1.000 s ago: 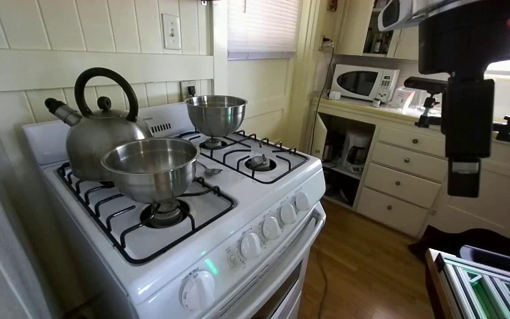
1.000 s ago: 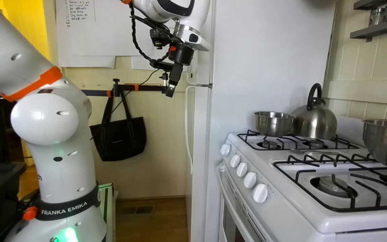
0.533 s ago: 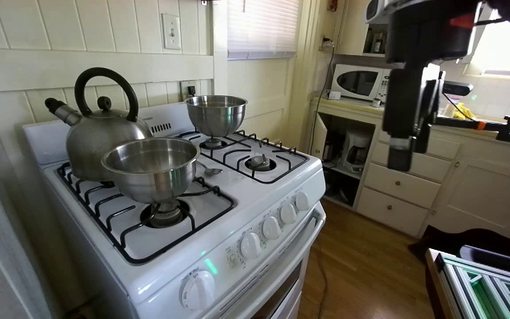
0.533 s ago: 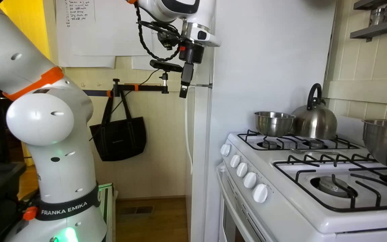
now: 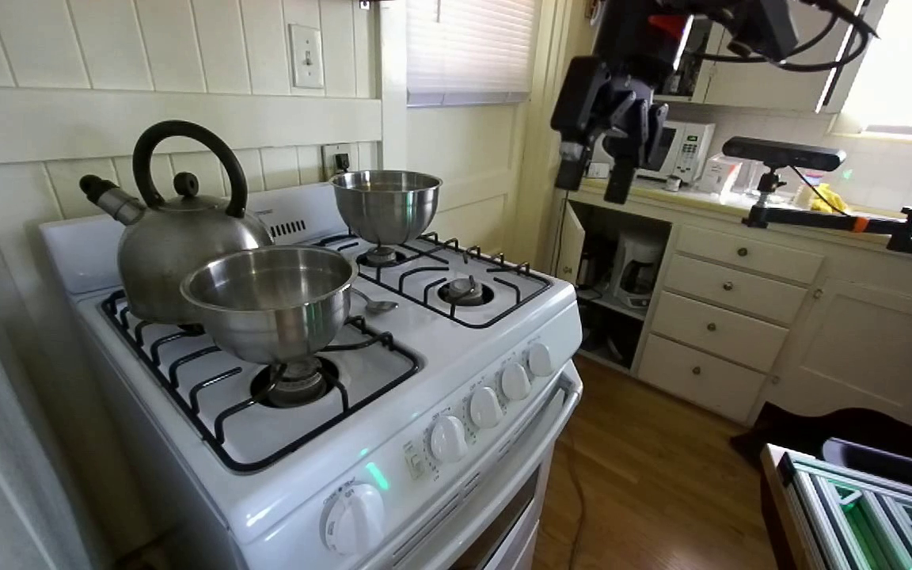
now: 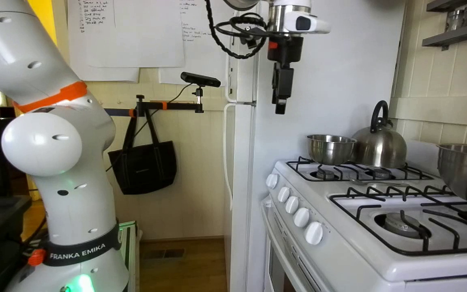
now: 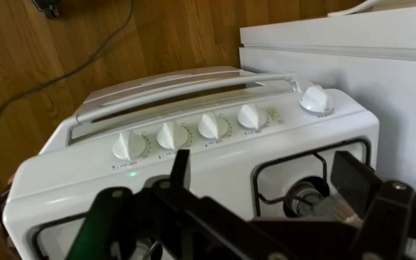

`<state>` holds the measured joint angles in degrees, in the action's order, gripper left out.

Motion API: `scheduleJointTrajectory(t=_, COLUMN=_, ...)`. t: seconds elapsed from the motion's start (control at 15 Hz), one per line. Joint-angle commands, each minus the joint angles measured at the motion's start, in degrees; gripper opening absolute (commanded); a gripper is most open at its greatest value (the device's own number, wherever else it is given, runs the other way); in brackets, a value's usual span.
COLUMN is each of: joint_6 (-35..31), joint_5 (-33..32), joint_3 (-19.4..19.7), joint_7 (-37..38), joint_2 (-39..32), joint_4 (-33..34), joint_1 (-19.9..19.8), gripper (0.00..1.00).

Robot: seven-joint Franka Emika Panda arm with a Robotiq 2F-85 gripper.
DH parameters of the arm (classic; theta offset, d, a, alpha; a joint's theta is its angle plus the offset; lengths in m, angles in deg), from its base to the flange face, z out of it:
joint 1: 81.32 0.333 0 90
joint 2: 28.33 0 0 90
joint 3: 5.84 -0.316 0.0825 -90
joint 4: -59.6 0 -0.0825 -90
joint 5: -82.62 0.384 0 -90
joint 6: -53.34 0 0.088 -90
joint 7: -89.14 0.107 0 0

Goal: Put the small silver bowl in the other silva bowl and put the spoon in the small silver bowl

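Observation:
The small silver bowl (image 5: 270, 317) sits over the front burner beside the kettle; it also shows in an exterior view (image 6: 330, 151). In the wrist view only part of its side (image 7: 332, 208) shows behind a finger. The other silver bowl (image 5: 386, 207) sits over a rear burner and is cut off in an exterior view (image 6: 466, 174). The spoon (image 5: 381, 305) lies on the stove top between the two grates, also seen in an exterior view (image 6: 379, 183). My gripper (image 5: 597, 170) is open and empty, high above the stove's front side; its fingers spread wide in the wrist view (image 7: 265, 173).
The steel kettle (image 5: 187, 253) with a black handle stands behind the small bowl. Black grates (image 6: 452, 247) cover the burners, and knobs (image 7: 209, 125) line the stove front. A fridge (image 6: 318, 81) stands beside the stove. A camera on a bar (image 6: 200, 79) stands behind the arm.
My gripper has moved from beside the fridge edge toward the stove and turned, so both fingers now show spread in an exterior view. The bowls, spoon and kettle have not moved.

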<state>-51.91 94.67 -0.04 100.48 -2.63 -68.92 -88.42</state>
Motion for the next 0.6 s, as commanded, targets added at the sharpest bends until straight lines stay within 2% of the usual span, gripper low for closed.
scheduleJointTrajectory(t=0.0, joint_6=1.27, joint_5=8.45, joint_3=5.61, joint_7=-8.73, joint_2=-9.9, joint_4=9.8, joint_1=1.25, gripper=1.0)
scheduleJointTrajectory(t=0.2, joint_6=5.43, joint_5=17.52, joint_3=7.85, joint_7=-11.65, joint_2=-17.47, joint_4=17.58, joint_1=1.37, gripper=1.0)
scheduleJointTrajectory(t=0.27, joint_6=1.63, joint_5=13.21, joint_3=6.02, joint_7=-10.12, joint_2=-11.72, joint_4=11.45, joint_1=-0.18, gripper=1.0)
scheduleJointTrajectory(t=0.53, joint_6=3.6, joint_5=16.29, joint_3=6.25, joint_7=-11.03, joint_2=-17.29, joint_4=16.65, joint_1=-0.09, gripper=1.0)
